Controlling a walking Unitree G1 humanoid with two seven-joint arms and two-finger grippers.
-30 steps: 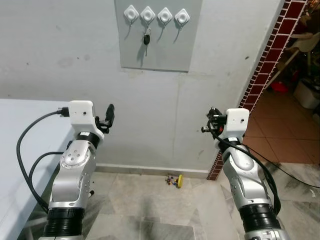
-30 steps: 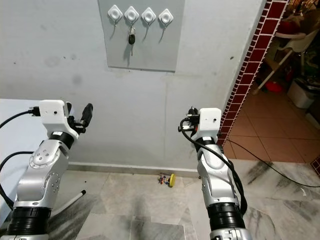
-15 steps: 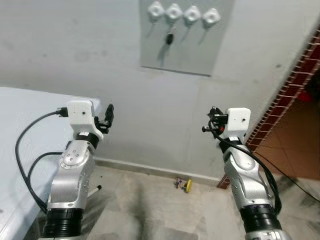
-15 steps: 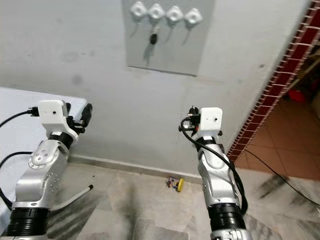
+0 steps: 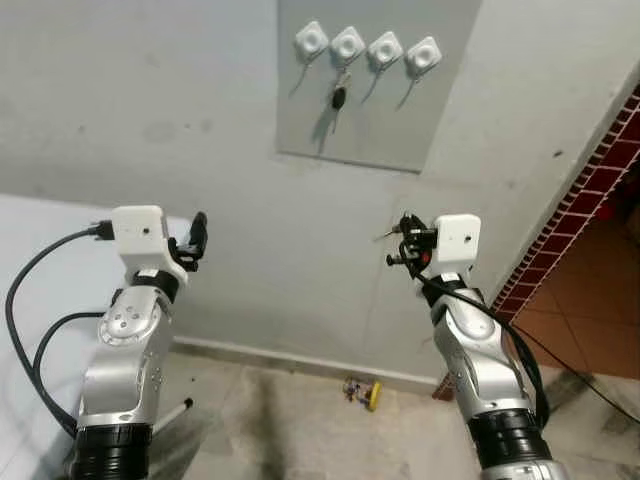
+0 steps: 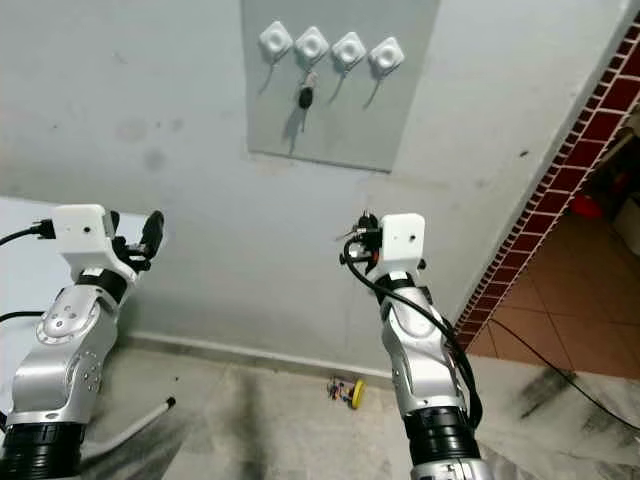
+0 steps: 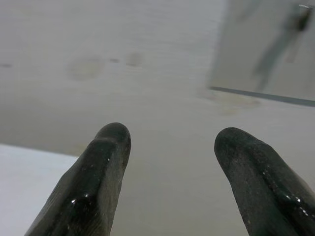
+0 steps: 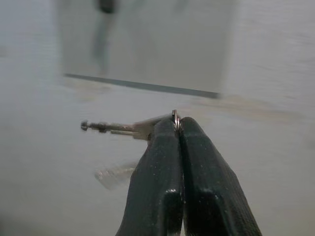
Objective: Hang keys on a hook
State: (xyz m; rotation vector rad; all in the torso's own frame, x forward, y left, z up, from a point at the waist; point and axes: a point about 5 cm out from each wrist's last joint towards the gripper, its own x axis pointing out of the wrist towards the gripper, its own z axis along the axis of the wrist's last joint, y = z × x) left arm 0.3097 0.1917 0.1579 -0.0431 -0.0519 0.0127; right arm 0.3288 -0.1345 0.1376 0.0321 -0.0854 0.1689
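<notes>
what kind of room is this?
Likely a home entryway or hall by a doorway: a grey wall panel with four white hooks, one key hanging, marble-look floor, and a red-tiled wall edge opening onto terracotta tiles.

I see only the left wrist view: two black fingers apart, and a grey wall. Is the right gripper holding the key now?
Observer: Yes. The right gripper is shut on a silver key by its ring.
Operator: Where are the hooks?
Observer: Four white hooks sit in a row on a grey panel, above both grippers.
Operator: Are all hooks free?
Observer: No. A dark key hangs from the second hook from the left; the other three look free.
</notes>
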